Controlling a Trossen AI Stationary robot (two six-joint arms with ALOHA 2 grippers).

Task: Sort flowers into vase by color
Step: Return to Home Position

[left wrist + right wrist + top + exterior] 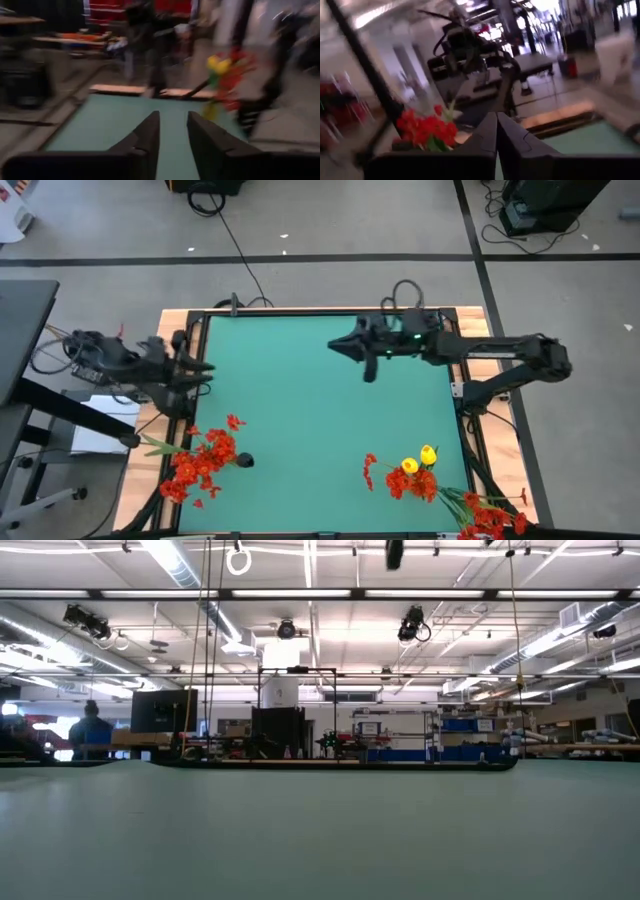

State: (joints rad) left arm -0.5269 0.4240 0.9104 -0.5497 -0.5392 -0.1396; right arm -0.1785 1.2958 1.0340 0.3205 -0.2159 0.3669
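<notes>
A bunch of red flowers (203,458) stands upright on the green mat at the near left, its green leaves pointing toward the table's left edge. A mixed bunch with red blooms and two yellow heads (418,463) lies at the near right, and more red blooms (488,517) lie at the near right corner. No vase shows plainly. My left gripper (206,367) hovers at the table's left edge, pointing level, its fingers (150,135) a little apart with nothing between them. My right gripper (334,347) hovers over the far middle, shut and empty (496,131).
A small dark round thing (245,461) sits on the mat beside the left red bunch. The middle of the green mat (300,410) is bare. A dark frame and wooden border (470,320) edge the table. A person (90,732) stands far off in the room.
</notes>
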